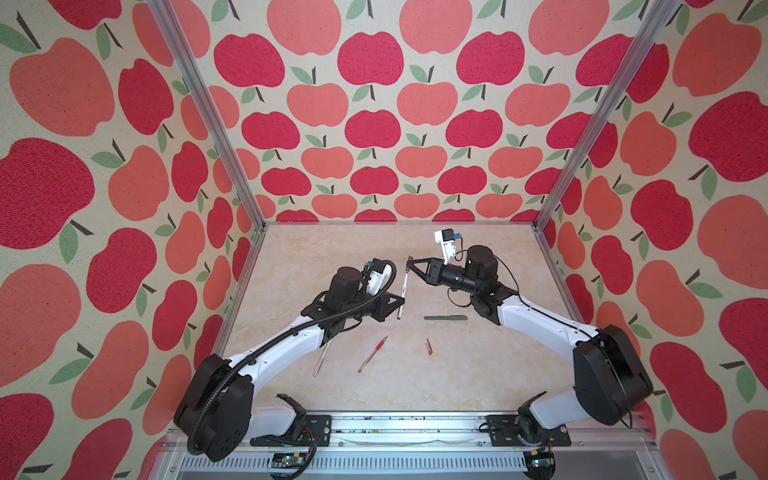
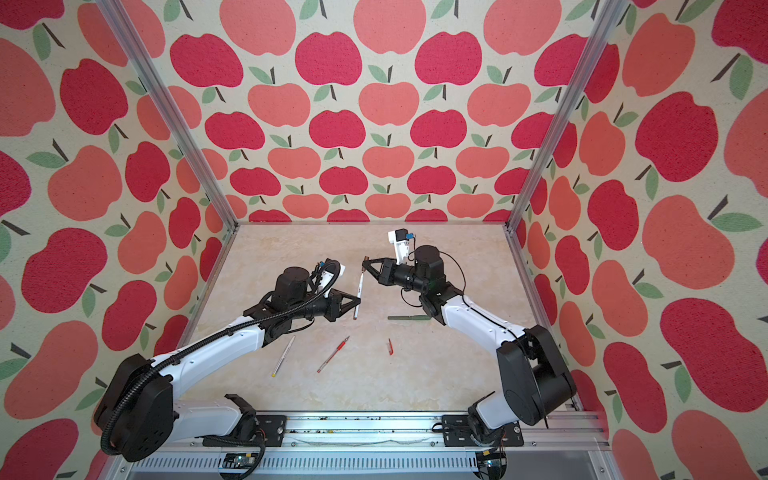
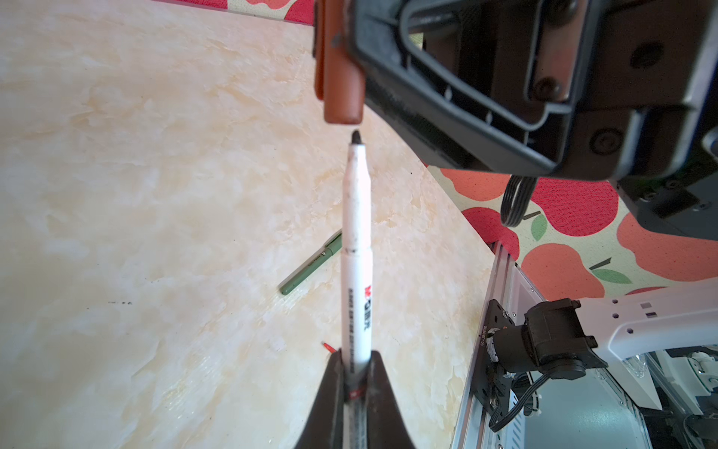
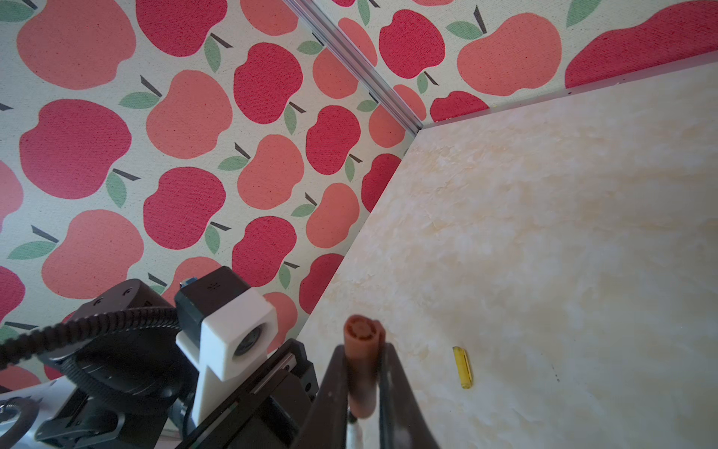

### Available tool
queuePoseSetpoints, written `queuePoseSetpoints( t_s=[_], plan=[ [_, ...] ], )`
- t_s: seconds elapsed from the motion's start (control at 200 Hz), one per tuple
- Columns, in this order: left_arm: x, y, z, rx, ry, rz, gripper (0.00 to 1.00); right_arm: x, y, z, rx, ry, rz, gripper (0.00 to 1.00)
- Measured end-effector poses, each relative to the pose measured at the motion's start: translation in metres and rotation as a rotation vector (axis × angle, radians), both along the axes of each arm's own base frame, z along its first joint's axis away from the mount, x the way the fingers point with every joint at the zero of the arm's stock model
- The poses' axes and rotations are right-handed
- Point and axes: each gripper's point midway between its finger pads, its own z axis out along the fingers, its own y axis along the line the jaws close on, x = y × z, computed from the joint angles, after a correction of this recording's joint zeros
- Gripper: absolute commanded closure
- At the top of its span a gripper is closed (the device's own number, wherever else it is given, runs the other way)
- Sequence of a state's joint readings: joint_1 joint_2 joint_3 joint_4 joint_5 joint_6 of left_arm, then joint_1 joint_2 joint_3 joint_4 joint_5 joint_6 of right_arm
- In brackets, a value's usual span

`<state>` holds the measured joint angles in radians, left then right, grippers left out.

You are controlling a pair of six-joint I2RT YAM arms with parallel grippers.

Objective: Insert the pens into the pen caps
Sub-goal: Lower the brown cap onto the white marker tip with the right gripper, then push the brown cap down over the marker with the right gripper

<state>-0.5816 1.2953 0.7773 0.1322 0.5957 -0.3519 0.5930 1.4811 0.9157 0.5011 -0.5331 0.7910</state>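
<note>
My left gripper (image 1: 400, 300) (image 3: 356, 373) is shut on a white pen (image 1: 402, 291) (image 3: 356, 233), which stands upright above the table with its dark tip up. Just above that tip hangs a brown pen cap (image 1: 409, 261) (image 3: 342, 77) (image 4: 363, 357), and my right gripper (image 1: 410, 263) (image 4: 363, 383) is shut on it. In the left wrist view a small gap separates tip and cap mouth. On the table lie a red pen (image 1: 372, 354), a red cap (image 1: 429, 347), a dark green pen (image 1: 445, 318) and a yellow cap (image 4: 463, 367).
A second white pen (image 1: 322, 359) with a yellow end lies partly under my left forearm. Apple-patterned walls and aluminium posts (image 1: 249, 199) close in the marbled table (image 1: 316, 249) on three sides. A metal rail (image 1: 407, 424) runs along the front edge.
</note>
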Motion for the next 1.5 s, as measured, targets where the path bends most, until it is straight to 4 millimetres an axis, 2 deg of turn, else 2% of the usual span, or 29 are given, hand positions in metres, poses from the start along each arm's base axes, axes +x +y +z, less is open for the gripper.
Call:
queuePoseSetpoints(
  t_s=[0.76, 1.121, 1.501],
  plan=[
    [0.002, 0.001, 0.001, -0.004, -0.005, 0.009, 1.00, -0.010, 0.008, 0.001, 0.009, 0.012, 0.039, 0.88],
    [0.000, 0.004, 0.002, -0.006, -0.013, 0.010, 1.00, -0.026, 0.007, -0.013, -0.056, 0.044, 0.108, 0.88],
    [0.001, 0.004, 0.005, 0.017, -0.073, 0.037, 1.00, -0.030, 0.007, -0.009, -0.074, 0.026, 0.130, 0.90]
  ],
)
